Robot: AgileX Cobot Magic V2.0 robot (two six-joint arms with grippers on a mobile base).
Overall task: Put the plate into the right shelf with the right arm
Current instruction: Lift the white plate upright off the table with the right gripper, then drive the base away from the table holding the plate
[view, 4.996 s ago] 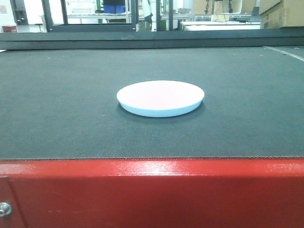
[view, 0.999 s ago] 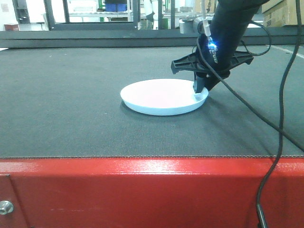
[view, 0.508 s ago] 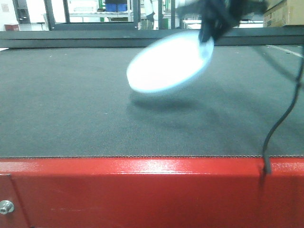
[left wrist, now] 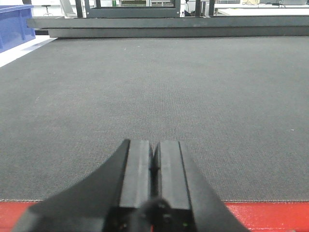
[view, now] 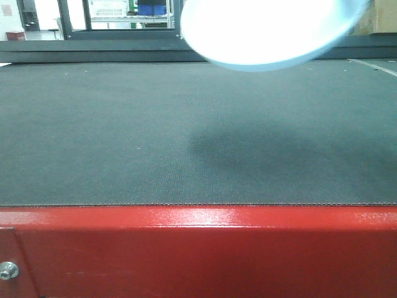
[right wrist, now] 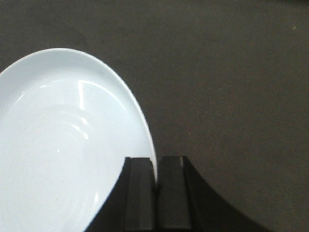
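Observation:
The white plate [view: 267, 31] with its pale blue rim hangs high above the dark grey mat [view: 124, 124], cut off by the top edge of the front view; its shadow lies on the mat below. In the right wrist view my right gripper [right wrist: 155, 162] is shut on the plate's [right wrist: 63, 145] rim, the rim pinched between the two black fingers. The right gripper itself is out of the front view. My left gripper [left wrist: 153, 145] is shut and empty, low over the mat's near edge. The right shelf does not show clearly in any view.
The mat lies on a red-framed table [view: 198, 248]. A raised dark ledge [view: 93, 53] runs along the mat's far side. A blue bin [left wrist: 14, 26] stands off the table's left side in the left wrist view. Racks and boxes stand far behind.
The right gripper closed on the plate's right rim, lifted it off the mat and raised it up and toward the camera. It now sits at the top of the front view.

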